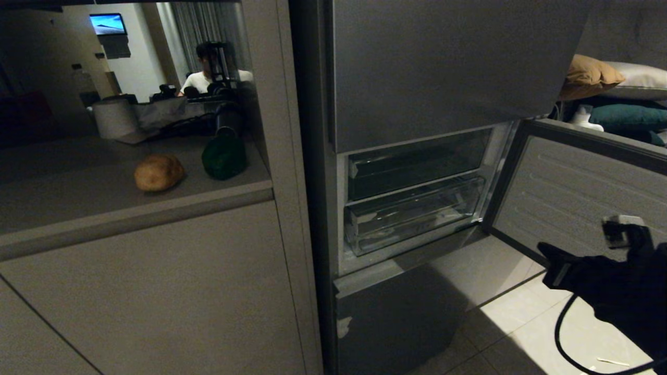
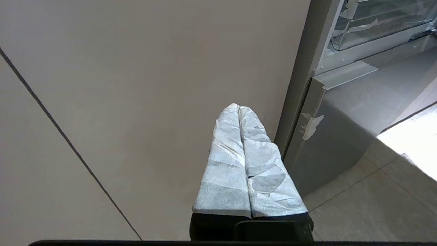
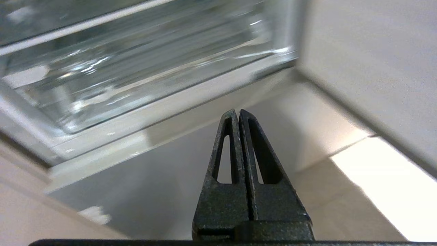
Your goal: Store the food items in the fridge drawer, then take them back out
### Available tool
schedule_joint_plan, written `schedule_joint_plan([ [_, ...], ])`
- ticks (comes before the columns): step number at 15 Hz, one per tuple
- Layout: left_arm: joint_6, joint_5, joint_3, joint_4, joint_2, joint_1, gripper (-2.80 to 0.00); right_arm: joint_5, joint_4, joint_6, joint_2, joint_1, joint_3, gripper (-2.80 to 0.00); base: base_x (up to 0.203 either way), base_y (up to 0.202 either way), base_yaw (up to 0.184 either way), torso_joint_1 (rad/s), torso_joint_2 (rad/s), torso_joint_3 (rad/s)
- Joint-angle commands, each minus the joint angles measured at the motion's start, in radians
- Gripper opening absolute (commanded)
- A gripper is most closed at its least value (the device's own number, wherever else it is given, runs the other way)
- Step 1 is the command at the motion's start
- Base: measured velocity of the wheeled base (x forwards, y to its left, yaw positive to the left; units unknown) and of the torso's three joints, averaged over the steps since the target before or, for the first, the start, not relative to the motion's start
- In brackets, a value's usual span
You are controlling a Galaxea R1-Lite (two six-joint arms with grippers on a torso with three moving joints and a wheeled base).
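Note:
On the grey counter ledge point(image 1: 78, 203) at the left lie the food items: a brown potato-like lump point(image 1: 159, 172) and, just behind and right of it, a dark green pepper-like item point(image 1: 224, 156). The fridge's middle door point(image 1: 573, 192) is swung open to the right. Inside, the clear ribbed fridge drawer point(image 1: 417, 213) point(image 3: 136, 75) point(image 2: 375, 24) sits pushed in. My right gripper point(image 1: 547, 252) point(image 3: 238, 112) is shut and empty, hanging low in front of the drawer and apart from it. My left gripper point(image 2: 238, 107), wrapped in white tape, is shut and empty before the cabinet panel point(image 2: 136, 102).
A second clear bin point(image 1: 417, 161) sits above the drawer. The grey lower fridge door point(image 1: 385, 323) is closed beneath it. A black cable point(image 1: 563, 333) loops from my right arm over the tiled floor. A person point(image 1: 200, 78) and a paper roll point(image 1: 112, 117) are behind the counter.

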Motion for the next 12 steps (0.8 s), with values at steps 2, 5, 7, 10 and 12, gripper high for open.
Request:
schedule_joint_plan([
  [2,-0.001,0.000,0.000,0.001,0.000,0.000,-2.80,-0.003,-0.008,-0.010,-0.251,-0.095,0.156,-2.80,0.000,0.000,0.000,0.000,0.00,0.000],
  [5,-0.002,0.002,0.001,-0.005,0.000,0.000,-2.80,-0.080,-0.005,-0.005,-0.389,-0.171,0.171,-2.80,0.000,0.000,0.000,0.000,0.00,0.000],
  [7,-0.002,0.002,0.001,-0.005,0.000,0.000,-2.80,-0.095,0.025,-0.007,-0.449,-0.188,0.173,-2.80,0.000,0.000,0.000,0.000,0.00,0.000],
  [10,-0.002,0.002,0.001,-0.005,0.000,0.000,-2.80,-0.099,0.031,-0.014,-0.472,-0.231,0.171,-2.80,0.000,0.000,0.000,0.000,0.00,0.000],
  [12,-0.002,0.002,0.001,-0.005,0.000,0.000,-2.80,-0.112,0.032,-0.013,-0.486,-0.254,0.173,-2.80,0.000,0.000,0.000,0.000,0.00,0.000],
])
